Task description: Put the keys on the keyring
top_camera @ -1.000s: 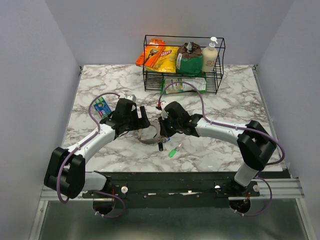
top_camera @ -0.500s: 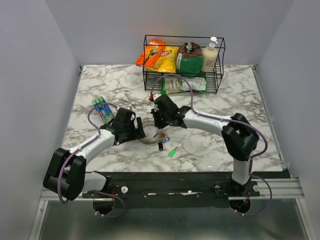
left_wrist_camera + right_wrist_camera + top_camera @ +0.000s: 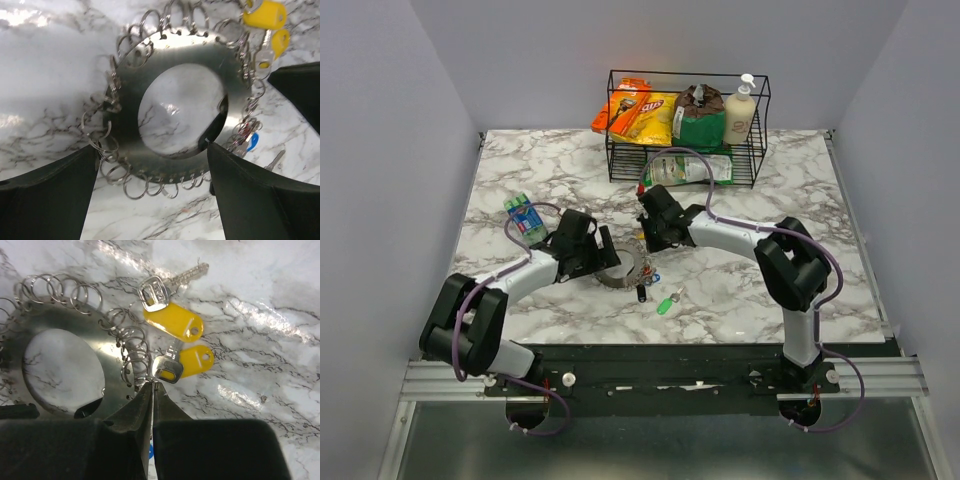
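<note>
Pinching close to the rim, the right gripper has its fingers pressed together at a small loop of the keyring; whether the loop is actually caught cannot be told. A pull could drag the whole keyring, which lies flat on the table between the left gripper's spread, empty fingers. It could also knock the two yellow keys lying just beside the rim.

The keyring lies on the table, keys just before it, perhaps touching, rack behind.
</note>
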`<act>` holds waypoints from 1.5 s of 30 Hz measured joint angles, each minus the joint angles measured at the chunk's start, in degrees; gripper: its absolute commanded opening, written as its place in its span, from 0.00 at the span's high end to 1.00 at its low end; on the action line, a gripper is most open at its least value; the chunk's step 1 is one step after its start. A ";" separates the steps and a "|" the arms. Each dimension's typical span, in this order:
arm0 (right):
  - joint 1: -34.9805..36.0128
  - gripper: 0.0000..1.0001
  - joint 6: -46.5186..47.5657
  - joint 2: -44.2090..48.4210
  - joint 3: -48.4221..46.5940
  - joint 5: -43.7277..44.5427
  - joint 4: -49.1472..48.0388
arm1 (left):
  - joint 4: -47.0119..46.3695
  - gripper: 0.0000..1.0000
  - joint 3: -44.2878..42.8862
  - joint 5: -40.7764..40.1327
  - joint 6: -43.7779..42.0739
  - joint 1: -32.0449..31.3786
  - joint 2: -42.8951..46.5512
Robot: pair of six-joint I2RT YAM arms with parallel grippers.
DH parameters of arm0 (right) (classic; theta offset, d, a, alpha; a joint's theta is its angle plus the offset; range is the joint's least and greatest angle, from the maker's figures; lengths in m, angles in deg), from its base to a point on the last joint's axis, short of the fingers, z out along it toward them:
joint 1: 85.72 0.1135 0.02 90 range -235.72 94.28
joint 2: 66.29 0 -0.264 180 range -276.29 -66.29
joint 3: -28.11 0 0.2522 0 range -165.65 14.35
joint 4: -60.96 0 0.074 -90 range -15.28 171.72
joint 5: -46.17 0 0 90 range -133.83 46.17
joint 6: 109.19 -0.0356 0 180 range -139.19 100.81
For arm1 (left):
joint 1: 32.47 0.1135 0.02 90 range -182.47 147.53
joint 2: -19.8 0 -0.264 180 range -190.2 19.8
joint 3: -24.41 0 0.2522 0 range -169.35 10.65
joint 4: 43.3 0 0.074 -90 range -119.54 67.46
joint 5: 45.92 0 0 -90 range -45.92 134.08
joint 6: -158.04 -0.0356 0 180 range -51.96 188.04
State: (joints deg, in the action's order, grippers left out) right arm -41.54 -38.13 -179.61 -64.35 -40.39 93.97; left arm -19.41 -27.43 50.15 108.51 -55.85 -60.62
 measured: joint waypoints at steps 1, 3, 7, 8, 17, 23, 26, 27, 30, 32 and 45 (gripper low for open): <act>-0.02 0.87 -0.09 -0.31 0.00 0.11 0.44 | -0.50 0.04 -0.70 0.26 -0.02 0.00 -0.90; 0.00 0.87 -0.22 -0.83 0.00 0.20 1.18 | -1.49 0.05 -2.03 0.66 -0.07 0.00 -2.73; 0.00 0.88 -0.55 -1.22 0.02 0.22 2.40 | -3.74 0.05 -4.39 1.57 -0.11 0.00 -6.08; -0.07 0.88 -0.55 -1.22 0.02 0.24 2.64 | -4.24 0.04 -4.87 1.66 -0.17 0.00 -6.78; -0.42 0.89 -0.50 0.31 2.29 -0.15 3.13 | -4.35 0.08 -10.51 1.73 -1.92 0.13 -12.28; -0.42 0.89 -0.52 2.25 4.90 -2.95 4.04 | -4.22 0.08 -14.86 2.49 -2.93 0.17 -16.22; -0.42 0.89 -0.57 3.32 6.40 -4.66 4.02 | -4.28 0.08 -16.70 3.23 -3.17 0.17 -17.84; -0.37 0.89 -0.57 3.69 6.91 -5.25 4.02 | -4.31 0.08 -17.29 3.67 -3.17 0.17 -18.34; -0.31 0.89 -0.63 4.63 8.26 -6.99 3.98 | -4.37 0.08 -18.82 5.03 -3.19 0.15 -19.76; -0.28 0.89 -0.83 5.22 9.01 -8.22 3.91 | -4.44 0.08 -19.87 5.99 -3.15 0.15 -20.70; 0.13 0.90 -4.42 9.40 12.70 -15.65 0.85 | -3.91 0.08 -24.04 9.27 -3.15 -1.14 -23.96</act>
State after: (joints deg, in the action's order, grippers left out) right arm -41.41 -42.55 -170.21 -51.65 -56.04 94.82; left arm -23.32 -51.48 59.42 105.36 -56.98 -84.57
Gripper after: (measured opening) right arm 0.103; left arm 0.921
